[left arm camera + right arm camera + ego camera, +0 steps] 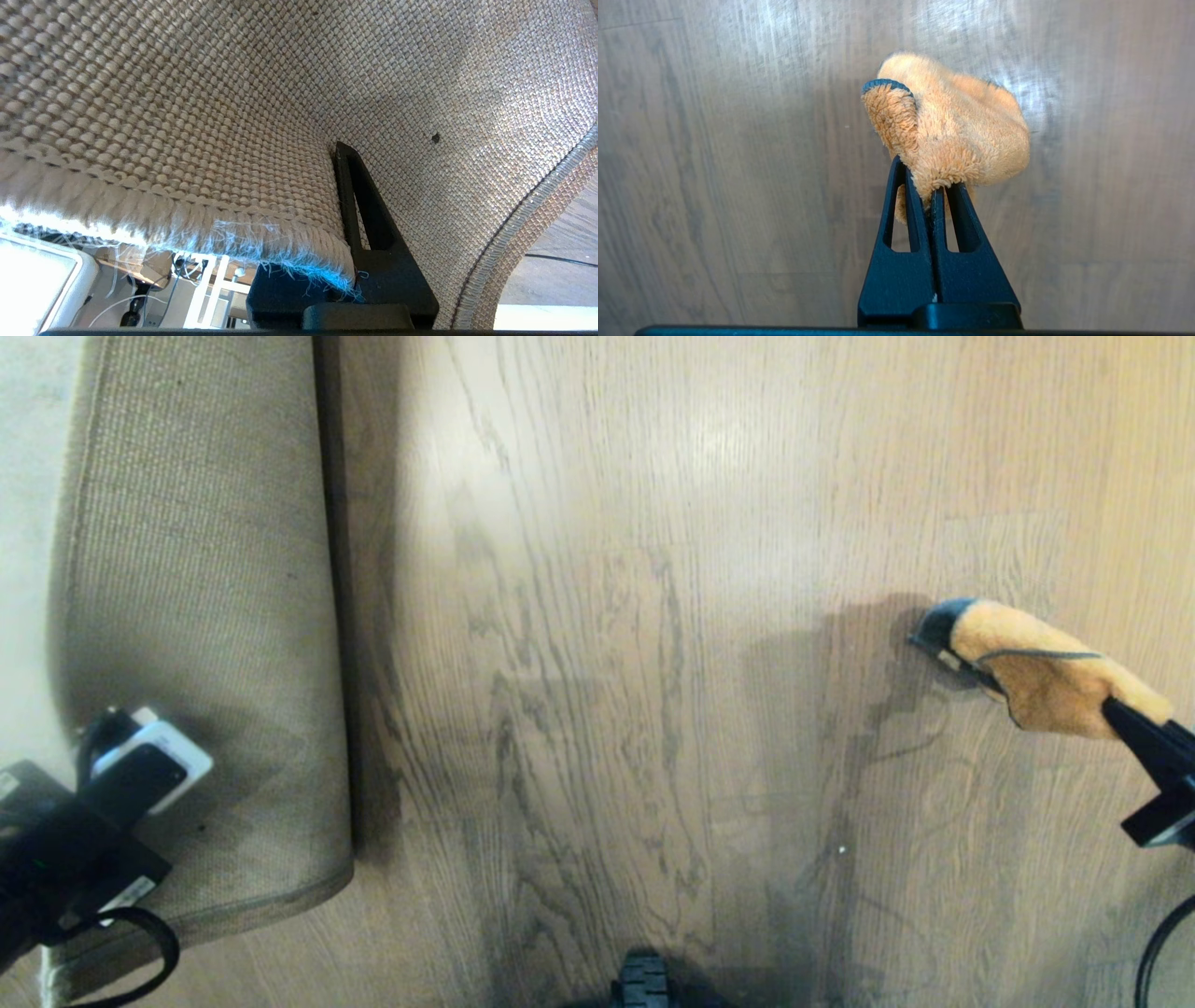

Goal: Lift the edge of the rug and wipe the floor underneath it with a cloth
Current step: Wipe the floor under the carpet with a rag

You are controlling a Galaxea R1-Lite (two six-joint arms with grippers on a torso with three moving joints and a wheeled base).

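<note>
The rug edge (205, 616) is folded back at the left of the head view, showing its tan woven backing. My left gripper (110, 726) is shut on the rug edge (187, 224) near the front left. One black finger (359, 205) lies against the backing and the other is hidden under the fringe. To the right lies the bare brown wood floor (653, 616). At the right, my right gripper (1120, 714) is shut on the orange fluffy cloth (1036, 672). The cloth (962, 130) bulges past the gripper (927, 184), low over the floor (714, 163). Contact with the floor is unclear.
The pale pile side of the rug (28, 523) runs along the far left. A black part of my base (642, 985) shows at the bottom centre. A black cable (1158, 943) curves at the bottom right, and another cable (154, 943) loops by the left arm.
</note>
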